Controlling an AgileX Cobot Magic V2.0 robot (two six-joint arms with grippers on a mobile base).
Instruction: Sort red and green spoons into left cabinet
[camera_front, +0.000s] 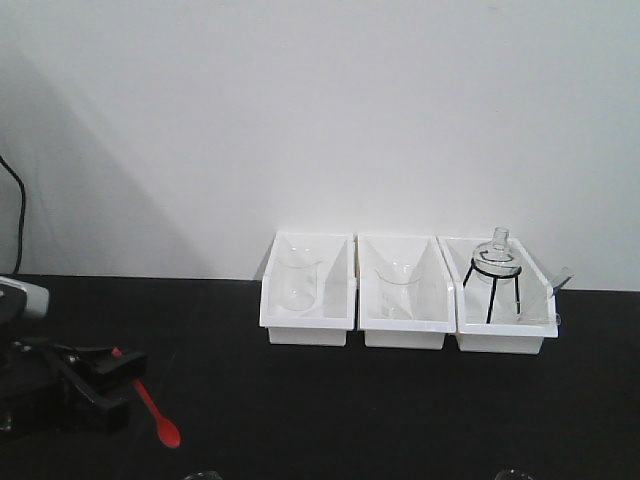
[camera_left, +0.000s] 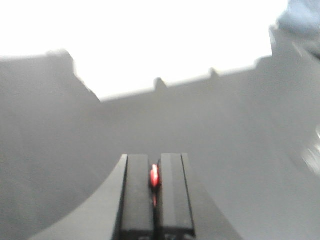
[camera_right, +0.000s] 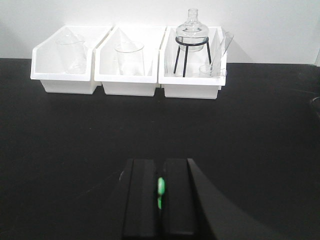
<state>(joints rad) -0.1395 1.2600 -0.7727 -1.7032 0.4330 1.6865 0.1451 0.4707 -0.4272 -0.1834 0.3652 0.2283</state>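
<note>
Left pincer (camera_left: 155, 162) clamps red spoon (camera_front: 160, 420), right pincer (camera_right: 160, 172) green spoon (camera_right: 160, 186); tabletop (camera_right: 75, 140) open before 3 bins (camera_right: 131, 87).

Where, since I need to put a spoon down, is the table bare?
Bare black tabletop lies between the white bins and the right gripper, and left of the bins toward the left gripper. The bins themselves are crowded with glassware.
</note>
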